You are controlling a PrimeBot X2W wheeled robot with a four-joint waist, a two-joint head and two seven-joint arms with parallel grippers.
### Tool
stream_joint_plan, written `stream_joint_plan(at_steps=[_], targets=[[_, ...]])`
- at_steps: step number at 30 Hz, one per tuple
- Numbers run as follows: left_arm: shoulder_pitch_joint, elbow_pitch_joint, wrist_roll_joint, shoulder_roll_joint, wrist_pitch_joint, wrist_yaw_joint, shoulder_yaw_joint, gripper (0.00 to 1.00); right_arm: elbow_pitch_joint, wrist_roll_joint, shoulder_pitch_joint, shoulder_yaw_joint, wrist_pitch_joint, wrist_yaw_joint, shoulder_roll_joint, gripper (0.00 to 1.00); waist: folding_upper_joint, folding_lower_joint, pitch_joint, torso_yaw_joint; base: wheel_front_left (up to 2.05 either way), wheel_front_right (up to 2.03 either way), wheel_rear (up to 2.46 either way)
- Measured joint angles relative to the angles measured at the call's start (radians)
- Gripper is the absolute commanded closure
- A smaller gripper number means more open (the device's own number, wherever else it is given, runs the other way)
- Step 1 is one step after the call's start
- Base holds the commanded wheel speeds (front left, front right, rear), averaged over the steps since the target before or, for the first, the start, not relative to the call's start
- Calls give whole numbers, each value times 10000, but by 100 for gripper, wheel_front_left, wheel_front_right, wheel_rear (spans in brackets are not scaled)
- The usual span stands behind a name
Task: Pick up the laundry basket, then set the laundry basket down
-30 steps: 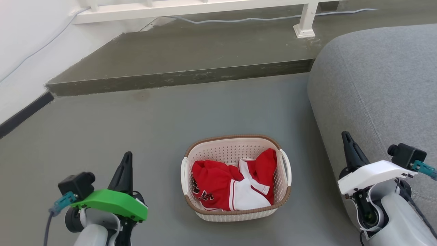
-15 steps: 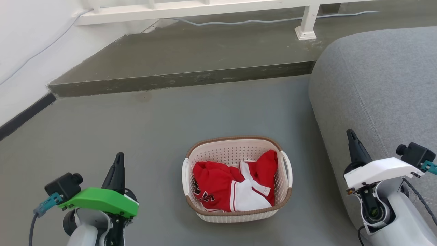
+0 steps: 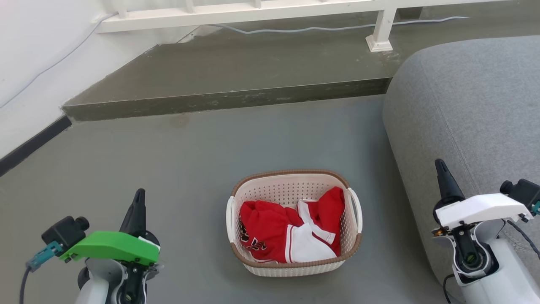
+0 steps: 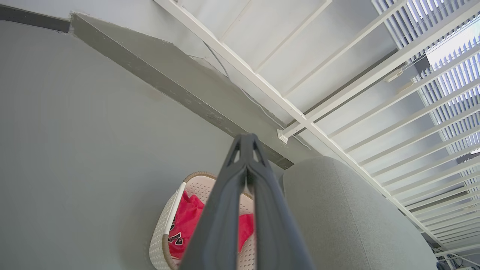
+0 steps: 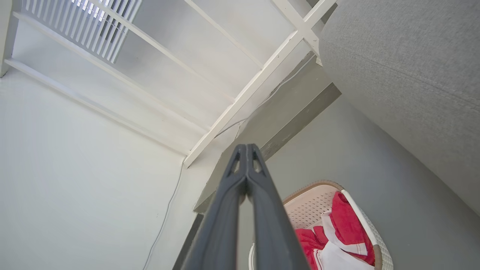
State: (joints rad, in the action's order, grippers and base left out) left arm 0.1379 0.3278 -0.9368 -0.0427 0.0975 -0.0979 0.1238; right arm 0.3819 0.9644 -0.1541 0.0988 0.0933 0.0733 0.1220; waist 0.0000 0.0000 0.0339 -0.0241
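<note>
The laundry basket (image 3: pixel 291 185) stands on the grey floor at lower centre of the head view, cream-white and perforated, with a brown rim, white side handles and red-and-white clothing (image 3: pixel 287 232) inside. My left gripper (image 3: pixel 139 196) is shut, well to the basket's left, with nothing in it. My right gripper (image 3: pixel 440 165) is shut too, to the basket's right in front of the sofa. In the left wrist view the closed fingers (image 4: pixel 245 140) partly hide the basket (image 4: pixel 165 232). The right wrist view has the basket (image 5: pixel 311 206) just right of my gripper (image 5: pixel 245 148).
A grey sofa (image 3: pixel 468 109) rises close to the basket's right side. A raised concrete step (image 3: pixel 219 101) crosses the floor beyond the basket, with a white railing (image 3: pixel 253 10) and a cable on it. A white wall (image 3: pixel 29 63) with a dark skirting lies at left.
Both grippers have moved outward in the head view, away from the basket. The picture has shifted slightly, so the camera has moved a little. The basket stays on the floor.
</note>
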Motion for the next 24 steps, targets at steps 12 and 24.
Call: stream_joint_plan(at_steps=[12, 24], targets=[[-45, -86, -1189, 10, -355, -40, -364, 100, -169, 1097, 114, -426, -347, 94, -159, 100, 0, 0, -56, 43, 0, 0, 0], [-163, -153, -2454, 19, -773, -88, -769, 100, -324, 2311, 202, -897, -780, 188, -291, 100, 0, 0, -117, 90, 0, 0, 0]])
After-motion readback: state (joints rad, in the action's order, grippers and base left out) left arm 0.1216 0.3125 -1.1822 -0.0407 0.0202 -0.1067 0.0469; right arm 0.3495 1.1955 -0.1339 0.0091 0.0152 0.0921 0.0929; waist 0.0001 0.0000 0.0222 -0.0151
